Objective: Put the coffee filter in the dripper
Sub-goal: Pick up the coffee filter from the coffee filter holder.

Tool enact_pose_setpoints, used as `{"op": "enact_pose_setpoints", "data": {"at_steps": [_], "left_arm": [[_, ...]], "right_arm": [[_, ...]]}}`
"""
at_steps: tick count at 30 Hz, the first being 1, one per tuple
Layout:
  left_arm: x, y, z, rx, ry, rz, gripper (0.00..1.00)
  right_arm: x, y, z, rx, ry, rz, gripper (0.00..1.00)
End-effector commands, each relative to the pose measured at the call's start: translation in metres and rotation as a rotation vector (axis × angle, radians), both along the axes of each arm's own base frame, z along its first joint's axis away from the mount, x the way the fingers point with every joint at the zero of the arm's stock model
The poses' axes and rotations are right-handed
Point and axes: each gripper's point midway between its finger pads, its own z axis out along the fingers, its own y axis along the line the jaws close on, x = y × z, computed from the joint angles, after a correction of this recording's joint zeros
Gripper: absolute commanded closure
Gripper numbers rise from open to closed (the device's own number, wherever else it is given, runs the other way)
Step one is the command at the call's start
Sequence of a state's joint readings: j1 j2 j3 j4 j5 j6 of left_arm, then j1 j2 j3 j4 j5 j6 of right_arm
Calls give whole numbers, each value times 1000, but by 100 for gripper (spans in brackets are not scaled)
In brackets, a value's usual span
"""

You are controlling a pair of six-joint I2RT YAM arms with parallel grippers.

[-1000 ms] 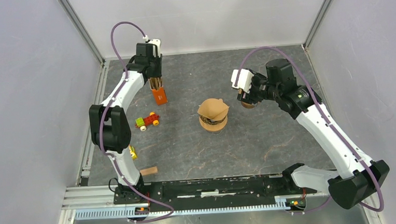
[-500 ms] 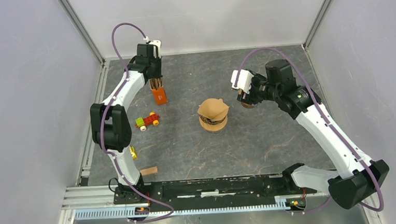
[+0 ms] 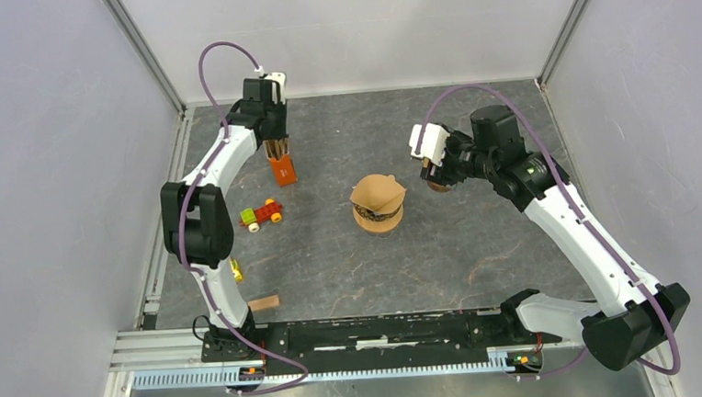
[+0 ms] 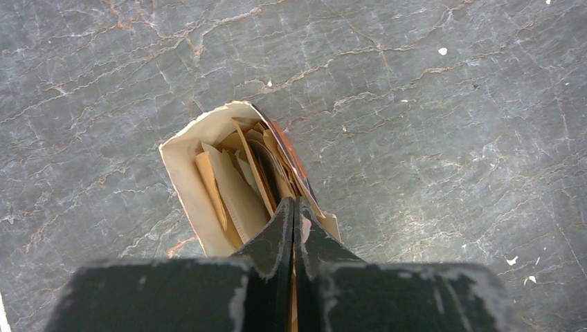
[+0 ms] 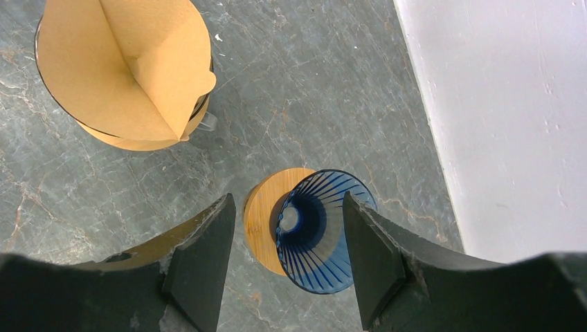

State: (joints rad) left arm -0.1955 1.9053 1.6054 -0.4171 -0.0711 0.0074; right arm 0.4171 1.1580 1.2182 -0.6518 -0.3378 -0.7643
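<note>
Hovering over blue dripper (image 5: 325,238), right claw (image 5: 285,207) agape.

The coffee filter (image 5: 124,69) is matt paper; the dripper (image 5: 332,256) looks glossy, perhaps glass, on wood.

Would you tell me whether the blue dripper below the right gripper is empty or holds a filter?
Empty: the blue dripper shows bare ribbed walls and its bottom hole, with no paper inside.
</note>
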Motion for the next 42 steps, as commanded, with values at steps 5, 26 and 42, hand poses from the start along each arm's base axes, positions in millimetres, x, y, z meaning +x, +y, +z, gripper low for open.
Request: {"op": "enact_pose_setpoints", "data": {"at_steps": [5,26,42], "left_arm": [[-1,-6,65,-89,-108,-10,98],[-24,1,144,-86,-239,-29,98],[-176,-89,284,-461,-372,-662,98]], "right_arm": [[-1,-1,14,17,-31,-11,35],[1,1,17,19,-32,-2,35],[-9,84,113,277,-136,252,23]]}}
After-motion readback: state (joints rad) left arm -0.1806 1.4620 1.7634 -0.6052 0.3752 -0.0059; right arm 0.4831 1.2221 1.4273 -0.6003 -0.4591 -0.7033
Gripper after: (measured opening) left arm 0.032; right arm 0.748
